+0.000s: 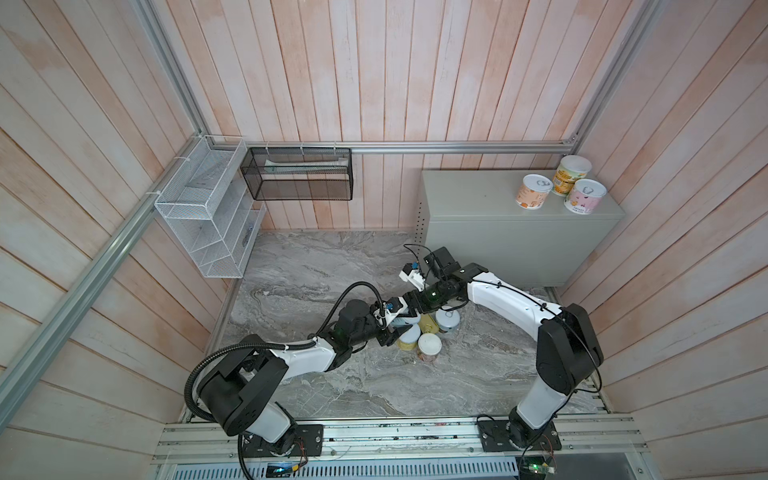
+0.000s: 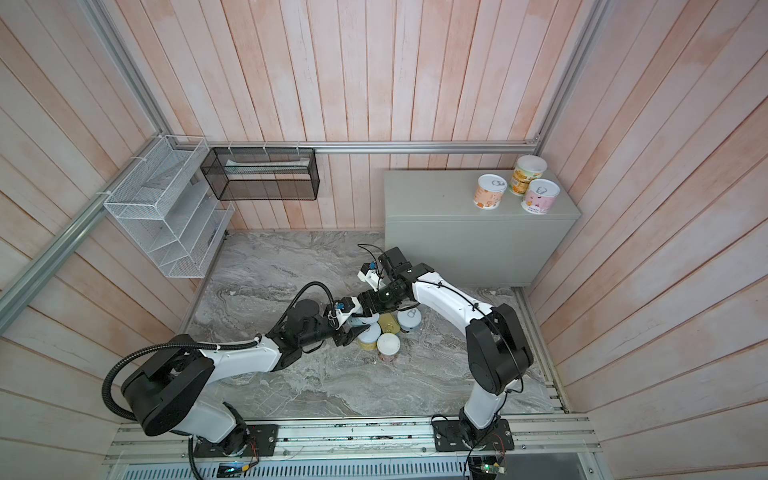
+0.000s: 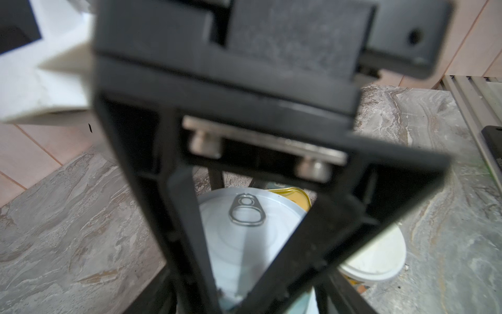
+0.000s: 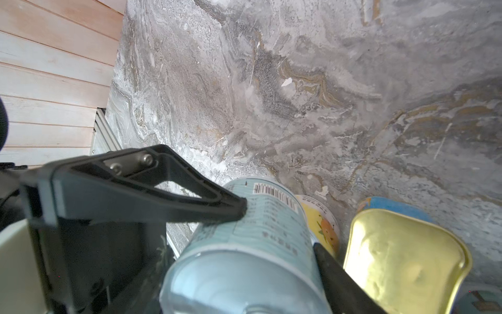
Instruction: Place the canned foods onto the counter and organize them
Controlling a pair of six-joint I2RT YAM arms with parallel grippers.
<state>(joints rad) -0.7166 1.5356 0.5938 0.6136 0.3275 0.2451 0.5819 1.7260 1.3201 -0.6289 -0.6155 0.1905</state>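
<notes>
At the centre of a top view, a pale blue can (image 1: 406, 321) is clamped by the right gripper (image 4: 279, 228). A silver-topped can (image 3: 244, 236) is straddled by the left gripper (image 3: 233, 293); whether it is gripped cannot be told. Three cans (image 1: 572, 174) are seen on the counter (image 1: 478, 199), upper right.

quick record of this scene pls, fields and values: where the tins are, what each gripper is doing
counter: peach tin, yellow-green tin, pink tin, upright, grouped at its far right corner
slab: tins clustered, among them gold-topped tin and white-topped tin
right gripper: fingers either side of pale blue tin
left gripper: at the cluster, silver-topped tin below; grip unclear
</notes>
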